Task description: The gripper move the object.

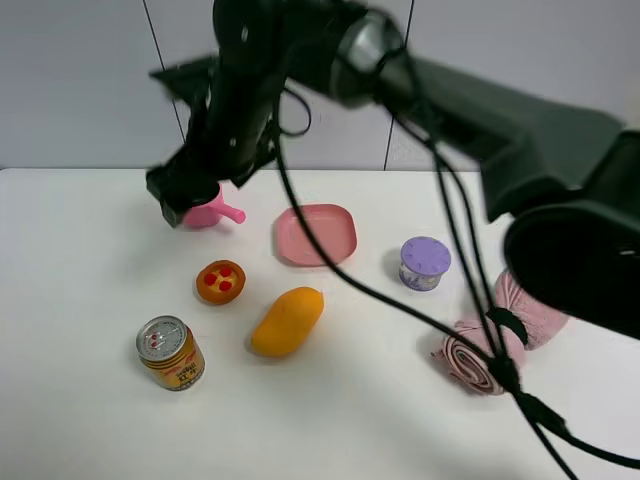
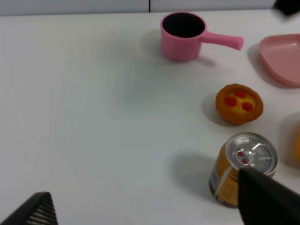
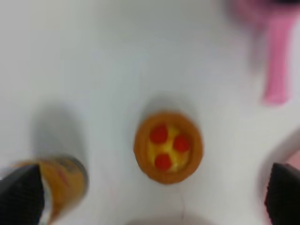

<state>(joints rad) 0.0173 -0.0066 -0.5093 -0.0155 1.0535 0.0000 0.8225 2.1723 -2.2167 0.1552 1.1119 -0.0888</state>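
The tart [image 1: 221, 281] is small, round and orange-brown with red berry spots on a yellow top. It sits on the white table between the pink pot [image 1: 207, 212] and the can [image 1: 170, 352]. My right gripper [image 1: 182, 195] reaches across to the left and hovers above the table near the pot, a little behind the tart. In the right wrist view the tart [image 3: 168, 146] lies centred below the right gripper [image 3: 152, 199], whose fingers [image 3: 21, 197] are wide apart and empty. My left gripper [image 2: 150, 213] is open and empty; its view shows the tart [image 2: 239, 103].
An orange mango [image 1: 287, 320] lies right of the tart. A pink plate [image 1: 316, 234], a purple-lidded cup [image 1: 425, 263] and rolled pink towels [image 1: 490, 350] lie further right. Black cables [image 1: 470, 300] trail across the right side of the table.
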